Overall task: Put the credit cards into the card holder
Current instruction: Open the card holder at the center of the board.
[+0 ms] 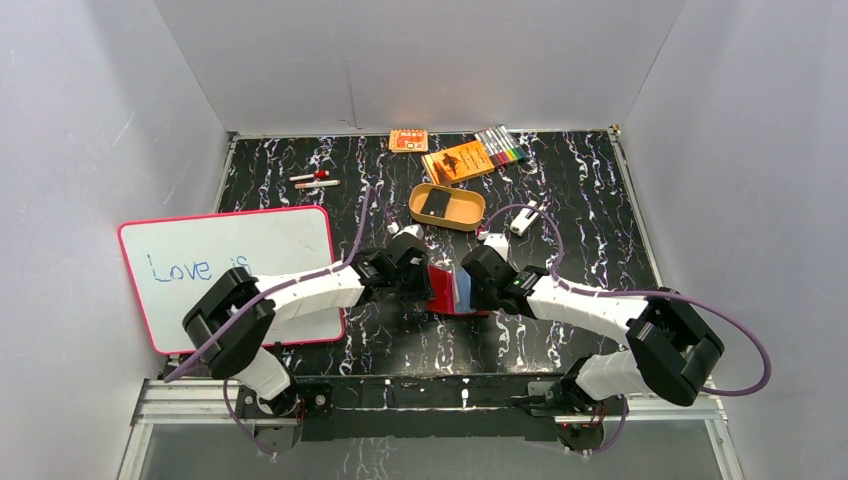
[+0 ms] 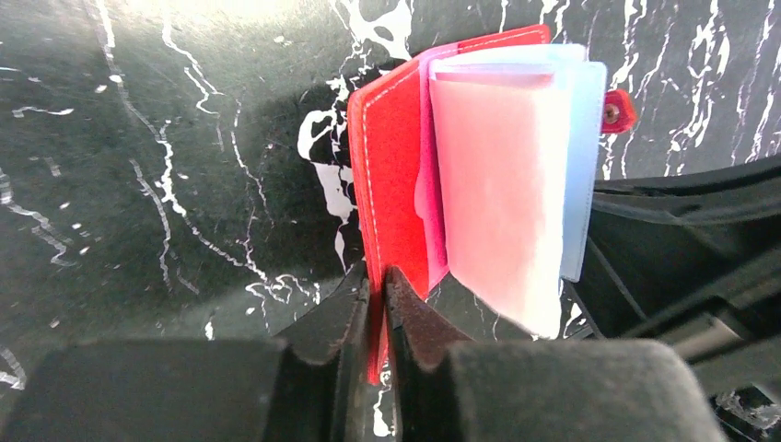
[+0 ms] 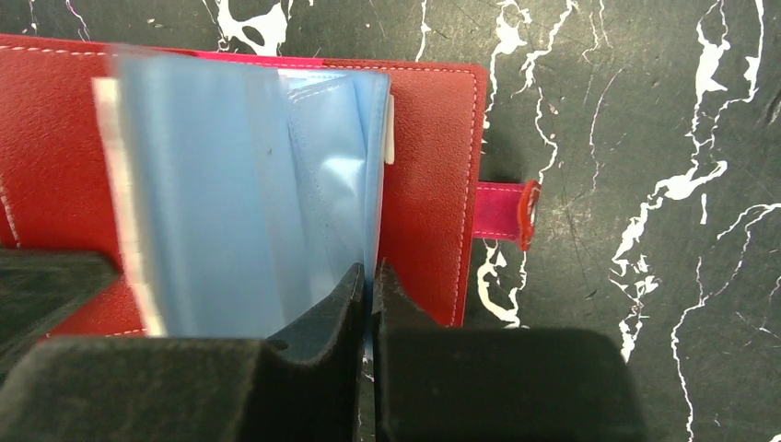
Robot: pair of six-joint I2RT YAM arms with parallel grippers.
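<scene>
Left wrist | card holder [image 2: 396, 157] bottom edge hidden by left gripper [image 2: 376, 290]

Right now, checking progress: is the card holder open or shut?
Open: the card holder has its red covers apart, clear sleeves fanned out.

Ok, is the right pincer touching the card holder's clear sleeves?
Touching. Right wrist view shows the right pincer shut on a blue sleeve of the card holder.
</scene>
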